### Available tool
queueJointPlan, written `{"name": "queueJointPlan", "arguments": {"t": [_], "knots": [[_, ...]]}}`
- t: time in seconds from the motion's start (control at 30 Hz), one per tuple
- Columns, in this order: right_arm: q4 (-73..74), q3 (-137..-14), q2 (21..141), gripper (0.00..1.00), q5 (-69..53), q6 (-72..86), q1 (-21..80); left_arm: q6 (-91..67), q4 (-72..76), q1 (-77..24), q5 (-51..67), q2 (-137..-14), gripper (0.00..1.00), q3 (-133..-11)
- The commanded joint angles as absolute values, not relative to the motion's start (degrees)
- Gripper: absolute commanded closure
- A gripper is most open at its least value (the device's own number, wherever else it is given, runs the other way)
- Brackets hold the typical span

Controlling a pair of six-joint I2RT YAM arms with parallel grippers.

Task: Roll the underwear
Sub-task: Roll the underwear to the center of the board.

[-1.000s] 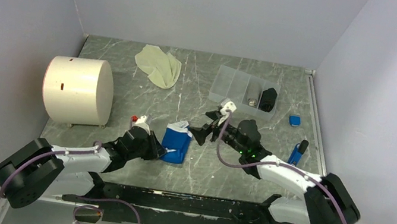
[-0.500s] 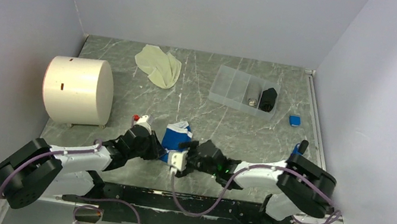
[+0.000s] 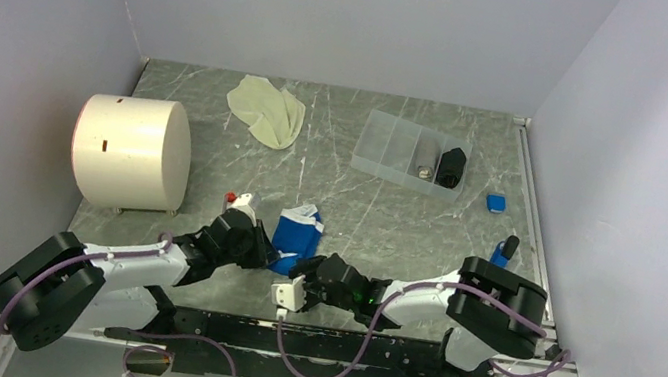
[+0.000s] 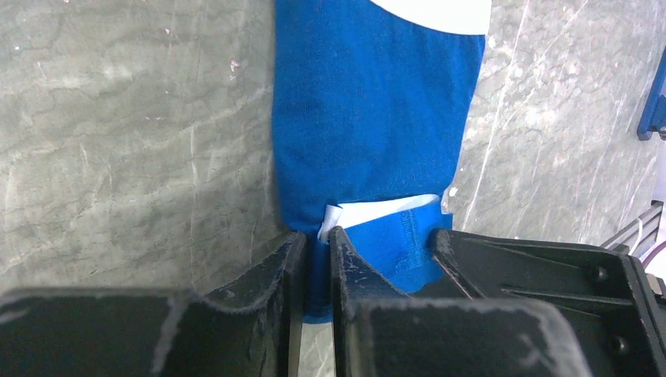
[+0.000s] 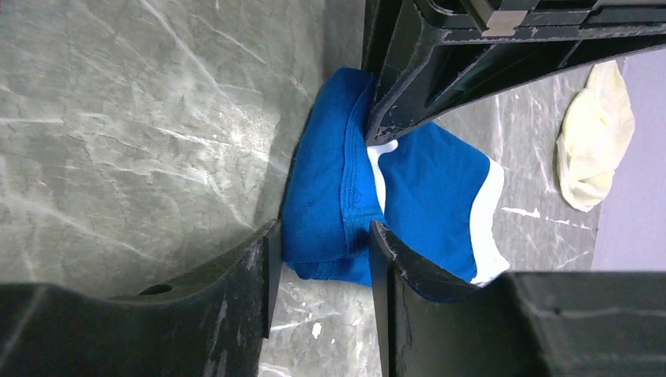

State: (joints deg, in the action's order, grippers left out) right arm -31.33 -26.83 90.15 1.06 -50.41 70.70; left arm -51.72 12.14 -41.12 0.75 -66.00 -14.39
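Blue underwear (image 4: 369,118) is lying flat on the counter (image 3: 356,212), near the front edge and between the two arms, with its white-edged end pointing away from the bases. The near end is folded over on itself into a thick lip.

Left pincer (image 4: 316,247) is sitting at that near end with its jaws almost together. A thin pinch of blue cloth is showing in the slit between the fingers (image 4: 271,267), so it is clamping the folded edge.

Right pincer (image 5: 322,251) is coming in low from the opposite side, just beside the left one. Its jaws are standing partly apart, straddling the folded lip. The cloth is filling the gap and touching both fingers (image 5: 251,275). Whether it is actually squeezing, cannot tell.

Cream underwear (image 3: 267,109) is lying crumpled at the far side of the counter, well apart from both arms and untouched.

White drum (image 3: 131,151) is lying on its side at far left. Clear divided box (image 3: 388,141) is sitting at far right with dark items in its right-hand compartments. Small blue block (image 3: 496,203) is lying just right of the box.
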Motion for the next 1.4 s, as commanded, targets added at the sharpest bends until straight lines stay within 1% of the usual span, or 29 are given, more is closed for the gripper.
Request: {"name": "queueJointPlan", "arguments": {"t": [0.0,0.1,0.23,0.3,0.37,0.43,0.47,0.57,0.7,0.8,0.87,0.97,1.03,1.13,1.27,1.3,1.37], "knots": [[-30.31,-28.62,92.35,0.58,3.81,-50.22,70.91,-49.10,3.46,-41.65,1.74,-67.94,0.81,-13.45],[-26.87,-31.58,94.74,0.71,3.45,-48.34,70.90,-49.08,3.42,-41.57,2.24,-67.87,0.81,-13.34],[-28.03,-31.46,95.46,0.81,3.52,-47.08,70.86,-50.63,3.65,-41.46,1.55,-66.95,0.77,-12.55],[-28.27,-30.85,94.31,0.87,3.24,-45.31,70.76,-51.69,1.85,-41.44,0.26,-66.09,0.70,-12.62],[-28.05,-30.43,92.50,0.90,0.91,-41.88,70.18,-52.56,-0.55,-40.96,0.09,-64.71,0.64,-12.90],[-27.83,-30.00,90.55,0.98,-2.06,-37.90,69.18,-53.25,-2.95,-39.94,0.09,-62.60,0.52,-12.91],[-27.52,-29.93,89.68,1.00,-3.62,-36.10,68.70,-53.48,-3.87,-39.38,0.09,-61.32,0.48,-12.78],[-28.47,-29.24,88.05,1.00,-8.09,-29.97,67.17,-54.10,-5.20,-37.59,0.09,-57.51,0.38,-11.95],[-33.56,-27.26,87.84,1.00,-12.72,-22.45,65.77,-55.34,-6.45,-36.78,0.09,-53.45,0.31,-11.31],[-32.09,-29.40,90.01,1.00,-16.31,-15.56,64.22,-57.59,-5.53,-36.76,1.09,-50.53,0.26,-10.11],[-30.15,-31.66,91.95,1.00,-16.93,-10.34,62.60,-59.72,-3.52,-36.80,2.67,-48.84,0.25,-8.46],[-28.27,-33.83,94.43,1.00,-21.73,-4.90,59.68,-65.35,-4.42,-36.90,2.86,-46.31,0.27,-6.65],[-29.09,-34.22,95.56,0.99,-23.80,-1.32,58.72,-70.52,-3.60,-36.89,2.99,-42.21,0.27,-3.96],[-27.10,-35.52,97.13,0.99,-22.54,1.33,58.62,-74.52,-2.60,-36.88,3.14,-37.56,0.24,-1.16],[-27.28,-34.62,96.99,0.98,-21.79,2.86,58.63,-76.50,-8.04,-36.91,0.86,-36.49,0.19,-2.66],[-28.50,-33.84,96.73,0.98,-21.75,3.43,58.68,-77.28,-7.65,-36.91,0.35,-36.78,0.20,-2.83],[-29.20,-33.15,96.67,0.98,-19.41,5.37,58.66,-78.02,-3.80,-36.90,0.46,-38.01,0.25,-2.17]]}}
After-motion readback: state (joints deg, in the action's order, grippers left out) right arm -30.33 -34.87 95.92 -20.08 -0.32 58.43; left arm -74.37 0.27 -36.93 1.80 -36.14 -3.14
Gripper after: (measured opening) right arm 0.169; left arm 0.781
